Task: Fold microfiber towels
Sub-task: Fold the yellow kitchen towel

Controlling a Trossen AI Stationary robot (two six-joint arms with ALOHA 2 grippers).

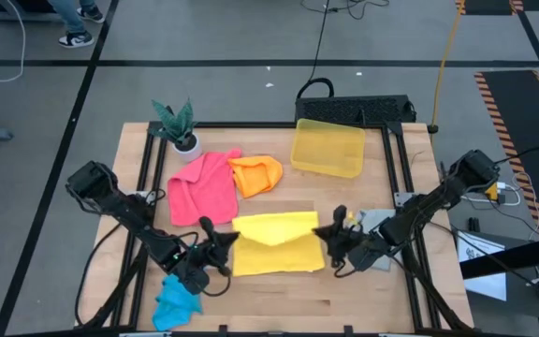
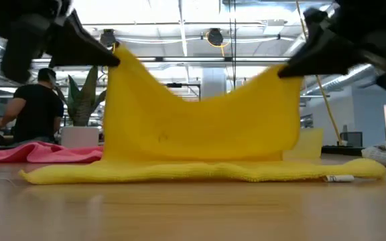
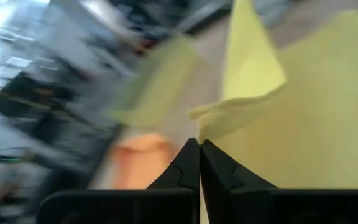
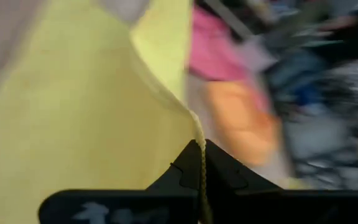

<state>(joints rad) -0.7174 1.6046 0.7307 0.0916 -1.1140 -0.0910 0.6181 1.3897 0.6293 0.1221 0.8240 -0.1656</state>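
Note:
A yellow towel [image 1: 279,245] lies mid-table with its two upper corners raised; it also shows in the low view [image 2: 200,127]. My left gripper [image 1: 226,241] is shut on the towel's left corner. My right gripper [image 1: 331,234] is shut on its right corner. The towel's lower part [image 2: 200,173] rests on the table. A pink towel [image 1: 204,185] and an orange towel [image 1: 256,175] lie flat at the far left. A blue towel [image 1: 176,300] sits crumpled at the near left edge. A grey towel [image 1: 374,225] lies partly under my right arm. My left gripper pinches the yellow towel's left corner [image 3: 207,127] between its two fingertips [image 2: 106,57], coming from the table's left and slanting slightly down. That corner is lifted clear and the cloth hangs from it down to the table. My right gripper pinches the yellow towel's right corner by its edge [image 4: 196,127] between its two fingertips [image 2: 288,69], coming from the table's right and slanting slightly down. The corner is held up; the cloth sags in a shallow curve between the two grippers.
A translucent yellow bin [image 1: 327,147] stands at the far right of the table. A small potted plant [image 1: 181,126] stands at the far left corner. Bare wood lies in front of the towel [image 1: 288,300]. A person [image 2: 35,104] stands beyond the table.

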